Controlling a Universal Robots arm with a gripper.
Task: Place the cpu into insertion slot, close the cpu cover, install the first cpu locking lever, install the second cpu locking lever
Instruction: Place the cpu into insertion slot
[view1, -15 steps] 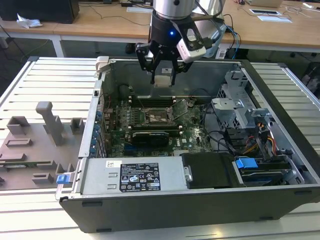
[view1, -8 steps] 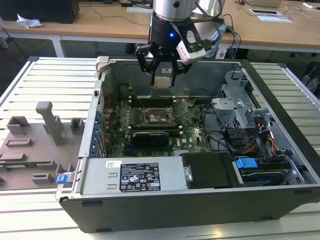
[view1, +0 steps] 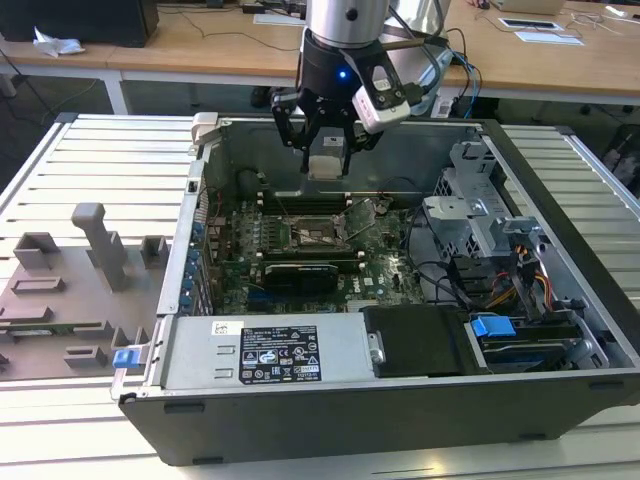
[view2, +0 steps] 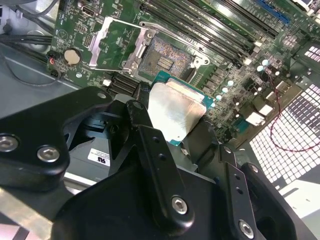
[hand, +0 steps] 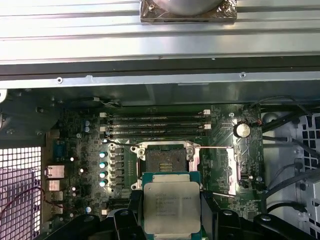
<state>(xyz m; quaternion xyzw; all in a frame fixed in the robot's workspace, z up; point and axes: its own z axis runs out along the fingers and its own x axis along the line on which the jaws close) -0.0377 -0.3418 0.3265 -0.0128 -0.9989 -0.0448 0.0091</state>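
claw (view1: 327, 160) clamped on cpu (hand: 171, 206) | apparently hovering above open insertion slot (hand: 163, 160)

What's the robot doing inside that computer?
The robot's gripper is holding the cpu, a small silver square chip, in the air above the green board inside the open computer case. The insertion slot below it is empty, and the cpu cover is flipped open beside it. So the chip is not in its slot yet.
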